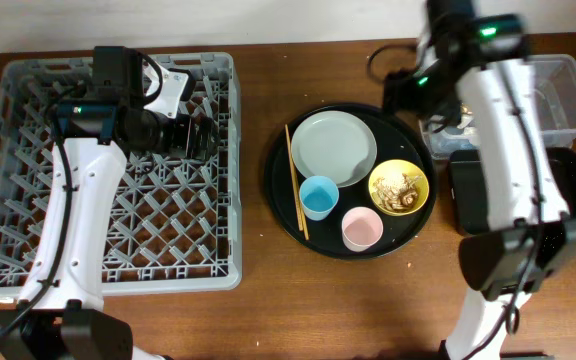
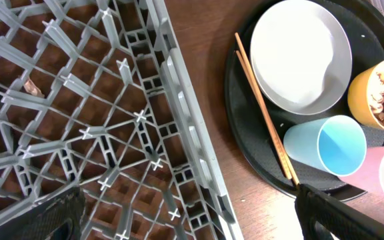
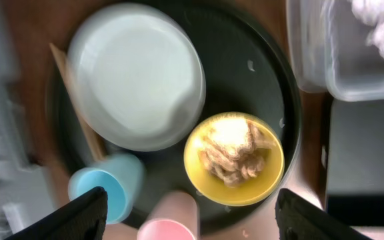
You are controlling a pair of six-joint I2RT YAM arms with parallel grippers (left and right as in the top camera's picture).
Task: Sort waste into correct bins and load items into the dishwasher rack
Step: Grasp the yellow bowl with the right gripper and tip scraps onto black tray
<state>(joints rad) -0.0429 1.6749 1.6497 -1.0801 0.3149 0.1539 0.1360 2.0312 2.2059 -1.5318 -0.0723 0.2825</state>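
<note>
The pale plate [image 1: 333, 148], light blue cup [image 1: 319, 197], pink cup [image 1: 362, 228] and yellow bowl [image 1: 399, 187] stand on the round black tray [image 1: 278, 200]. The chopsticks [image 1: 296, 180] lie along the tray's left side. Gold-brown scraps [image 3: 235, 150] fill the yellow bowl [image 3: 259, 190]. White tissue [image 3: 379, 27] lies in the clear tub [image 3: 312, 60]. My left gripper [image 1: 206, 138] is open and empty over the grey rack [image 1: 28, 200], near its right edge [image 2: 192, 220]. My right gripper [image 1: 400, 92] is open and empty above the tray [image 3: 192, 220].
The shallow black tray [image 1: 573, 190] sits in front of the clear tub [image 1: 563, 95], partly hidden by my right arm. A few crumbs [image 3: 251, 65] lie on the round tray. A small brown scrap [image 2: 31, 87] shows under the rack lattice.
</note>
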